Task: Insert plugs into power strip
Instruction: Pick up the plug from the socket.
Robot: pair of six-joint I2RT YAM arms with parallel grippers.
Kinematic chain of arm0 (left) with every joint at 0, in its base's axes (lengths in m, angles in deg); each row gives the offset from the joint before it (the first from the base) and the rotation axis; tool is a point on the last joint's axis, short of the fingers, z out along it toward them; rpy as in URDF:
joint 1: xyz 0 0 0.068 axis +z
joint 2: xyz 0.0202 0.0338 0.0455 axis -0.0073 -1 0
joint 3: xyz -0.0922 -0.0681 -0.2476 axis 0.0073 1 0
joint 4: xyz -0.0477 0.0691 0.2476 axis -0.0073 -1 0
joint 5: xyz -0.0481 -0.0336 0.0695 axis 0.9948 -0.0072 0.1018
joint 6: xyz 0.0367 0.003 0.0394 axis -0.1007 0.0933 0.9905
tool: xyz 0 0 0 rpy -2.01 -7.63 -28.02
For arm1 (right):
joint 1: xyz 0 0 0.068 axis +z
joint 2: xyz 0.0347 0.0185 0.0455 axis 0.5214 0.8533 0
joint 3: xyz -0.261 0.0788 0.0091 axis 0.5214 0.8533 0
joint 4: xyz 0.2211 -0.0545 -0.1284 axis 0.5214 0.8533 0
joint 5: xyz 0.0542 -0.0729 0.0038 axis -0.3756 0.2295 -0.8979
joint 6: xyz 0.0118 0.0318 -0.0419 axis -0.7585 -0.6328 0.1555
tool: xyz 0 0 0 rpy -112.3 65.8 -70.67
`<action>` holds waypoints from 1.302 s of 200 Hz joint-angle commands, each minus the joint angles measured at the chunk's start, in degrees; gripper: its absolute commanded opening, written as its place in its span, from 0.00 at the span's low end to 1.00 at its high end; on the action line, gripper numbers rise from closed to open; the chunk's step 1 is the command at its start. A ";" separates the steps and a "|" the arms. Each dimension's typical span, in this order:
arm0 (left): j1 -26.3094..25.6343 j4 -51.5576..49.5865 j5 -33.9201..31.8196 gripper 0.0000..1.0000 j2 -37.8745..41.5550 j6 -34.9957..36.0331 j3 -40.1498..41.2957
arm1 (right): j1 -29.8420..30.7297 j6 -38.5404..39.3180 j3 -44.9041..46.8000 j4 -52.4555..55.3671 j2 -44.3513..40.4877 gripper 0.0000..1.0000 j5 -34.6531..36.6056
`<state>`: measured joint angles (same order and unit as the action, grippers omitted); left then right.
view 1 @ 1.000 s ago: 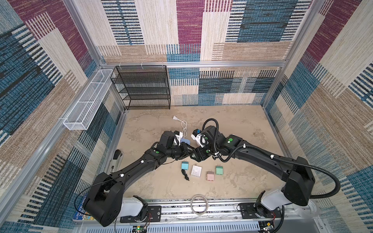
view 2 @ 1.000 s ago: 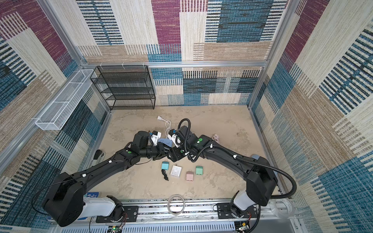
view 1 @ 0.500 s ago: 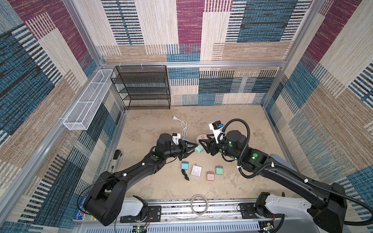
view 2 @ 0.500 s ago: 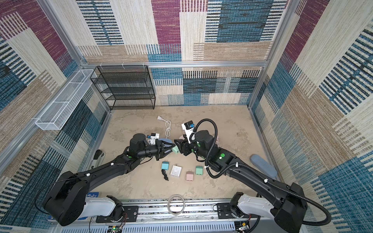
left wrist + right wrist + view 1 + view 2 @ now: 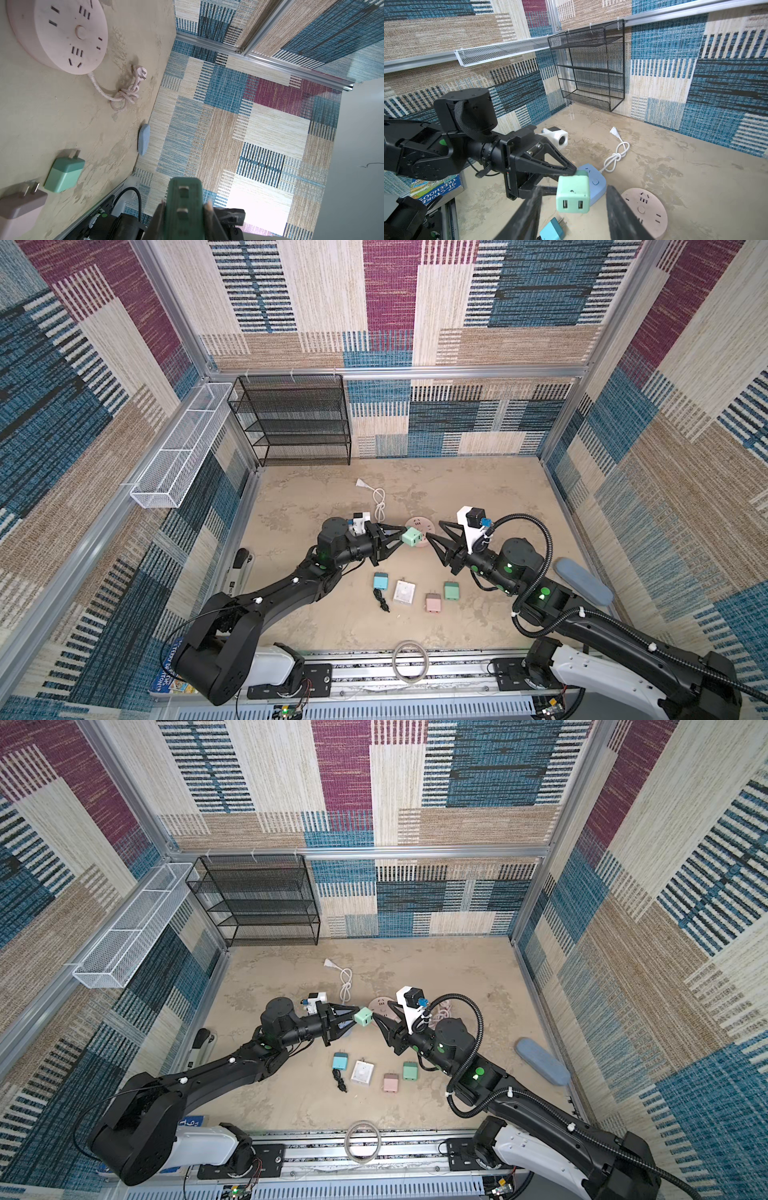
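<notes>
Mint green plastic is clamped in the left gripper [image 5: 400, 537]. A mint green plug adapter [image 5: 412, 537] is gripped by its sides and held clear of the tabletop [image 5: 478, 497]. In both top views it is seen over the edge of the round pink power strip [image 5: 423, 525]. Its two USB ports are turned toward the right gripper [image 5: 433, 529], and two metal prongs are seen on its other end in the left wrist view. The right gripper is part open. In the right wrist view its fingers [image 5: 612, 199] stand on either side of the adapter with a gap on each side, and nothing is grasped by it. A blue power strip [image 5: 596, 182] with a knotted white cord [image 5: 616, 155] is seen behind the held adapter. Nearer the robot's base, four more are laid flat in a loose row: a teal plug adapter [image 5: 380, 580] with a black cord [image 5: 381, 600], a white plug adapter [image 5: 404, 591], a pink plug adapter [image 5: 433, 603], and just beside it a second mint green plug adapter [image 5: 451, 590].
</notes>
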<state>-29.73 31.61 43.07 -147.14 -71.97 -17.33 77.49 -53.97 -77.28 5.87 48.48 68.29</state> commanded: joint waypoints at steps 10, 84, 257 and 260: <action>0.01 3.05 0.34 0.00 0.03 -1.05 -0.83 | 0.00 -0.09 1.12 -4.28 1.75 0.52 -1.60; 0.01 4.35 0.67 0.00 -0.92 -0.95 -0.64 | -0.01 0.38 -0.40 -5.29 8.05 0.52 -2.25; -0.52 5.51 0.52 0.00 0.66 -0.94 0.07 | -0.10 0.25 -4.23 -5.33 15.28 0.51 -4.03; -0.52 5.45 0.55 0.00 0.66 -0.93 0.01 | -0.10 0.19 -4.32 -5.43 15.38 0.51 -4.13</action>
<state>-30.08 36.07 43.16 -146.87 -73.04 -17.44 77.42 -53.80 -80.69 2.57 63.43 65.47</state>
